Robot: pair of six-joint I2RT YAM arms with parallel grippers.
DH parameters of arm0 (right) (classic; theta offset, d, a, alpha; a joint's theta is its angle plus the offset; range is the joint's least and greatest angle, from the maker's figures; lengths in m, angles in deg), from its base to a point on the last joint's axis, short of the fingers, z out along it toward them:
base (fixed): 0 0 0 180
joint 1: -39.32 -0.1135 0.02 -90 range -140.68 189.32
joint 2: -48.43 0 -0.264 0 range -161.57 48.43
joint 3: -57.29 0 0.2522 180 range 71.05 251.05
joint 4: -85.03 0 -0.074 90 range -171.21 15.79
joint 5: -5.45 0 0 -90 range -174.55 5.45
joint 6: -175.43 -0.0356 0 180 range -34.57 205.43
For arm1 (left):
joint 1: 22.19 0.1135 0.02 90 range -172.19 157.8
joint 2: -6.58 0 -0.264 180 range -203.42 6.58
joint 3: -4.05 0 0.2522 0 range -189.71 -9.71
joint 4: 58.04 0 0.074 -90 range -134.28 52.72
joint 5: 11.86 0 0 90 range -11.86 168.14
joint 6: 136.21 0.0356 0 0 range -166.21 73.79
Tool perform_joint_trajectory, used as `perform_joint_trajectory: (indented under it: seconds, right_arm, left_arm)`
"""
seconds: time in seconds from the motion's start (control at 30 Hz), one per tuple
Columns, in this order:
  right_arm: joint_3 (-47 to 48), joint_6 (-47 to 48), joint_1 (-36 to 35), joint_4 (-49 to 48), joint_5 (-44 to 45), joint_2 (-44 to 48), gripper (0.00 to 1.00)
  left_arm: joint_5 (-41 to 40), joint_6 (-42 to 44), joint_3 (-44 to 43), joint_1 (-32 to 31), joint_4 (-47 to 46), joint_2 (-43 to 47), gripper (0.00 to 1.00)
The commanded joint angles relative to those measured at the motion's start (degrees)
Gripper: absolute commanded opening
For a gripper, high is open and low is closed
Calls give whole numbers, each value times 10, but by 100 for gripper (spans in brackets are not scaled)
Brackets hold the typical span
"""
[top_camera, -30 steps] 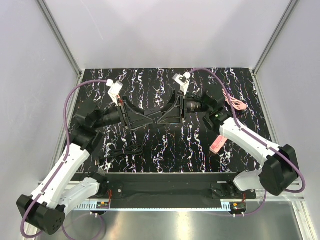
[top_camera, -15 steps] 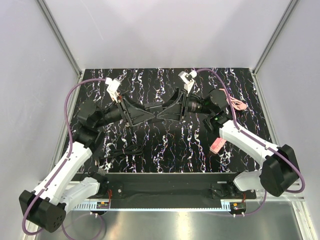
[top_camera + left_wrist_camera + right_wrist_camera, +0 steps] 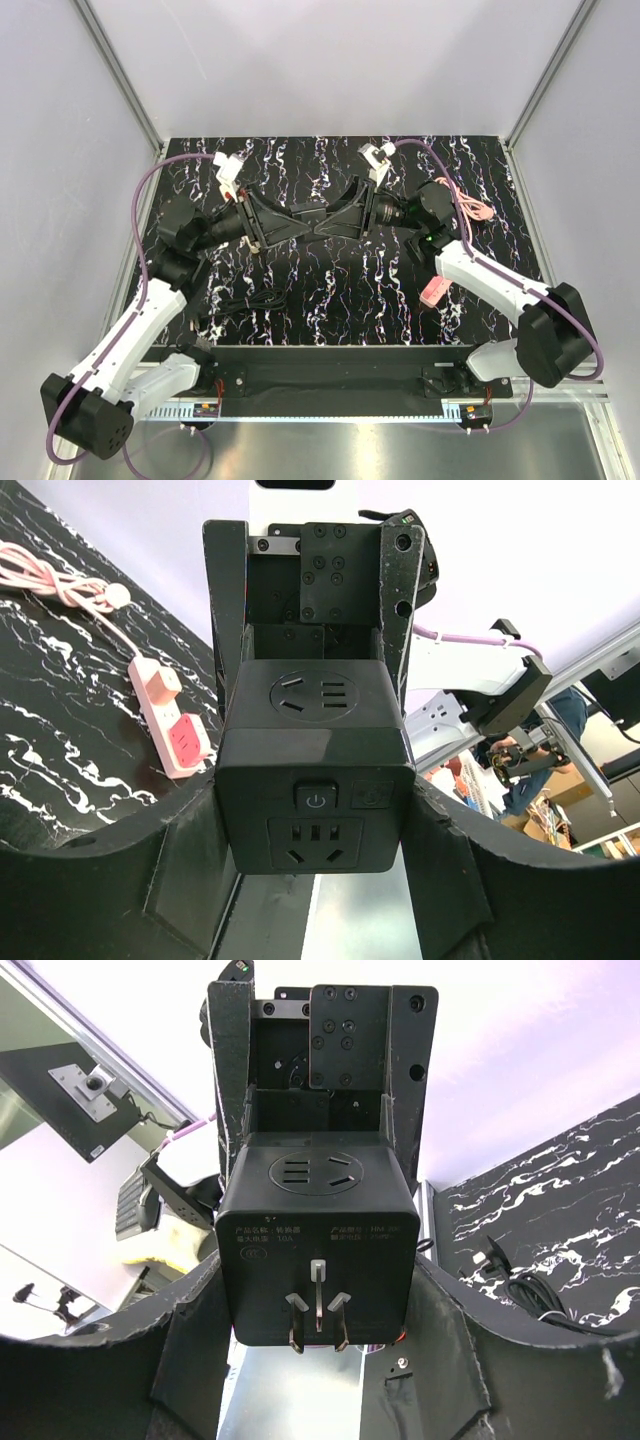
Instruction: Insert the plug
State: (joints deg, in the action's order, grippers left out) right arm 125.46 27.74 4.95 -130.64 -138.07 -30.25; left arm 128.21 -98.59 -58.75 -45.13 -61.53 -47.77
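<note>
Both arms have hardly moved since a second ago: top view has the left gripper (image 3: 303, 223) and right gripper (image 3: 327, 222) meeting tip to tip above mid worktop (image 3: 300, 165), with a pink power strip (image 3: 432, 291) beside the right forearm. Left wrist view: black plug adapter (image 3: 315, 770) held in the air, socket face to camera, left gripper clamped on its sides and right gripper on its far end. Right wrist view: same adapter with its prongs (image 3: 317, 1315) toward camera, right gripper closed on both sides, black cable (image 3: 520, 1285) on the worktop behind.
</note>
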Motion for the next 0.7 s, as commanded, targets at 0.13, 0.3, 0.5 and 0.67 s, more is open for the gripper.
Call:
perform_joint_trajectory:
  seconds: [0.13,0.3,0.5,0.67]
  right_arm:
    - [-7,-16,13,-30,-2,8,60]
    - [-48,6,64,56,-8,89,100]
    - [-62,129,73,280,7,217,100]
    - [-97,150,73,332,17,280,100]
  left_arm:
    - [-51,122,-64,-2,127,-4,0]
    - [-169,354,-179,10,378,-29,0]
    - [-240,506,-272,39,504,-84,0]
    - [-426,664,-343,58,565,-149,0]
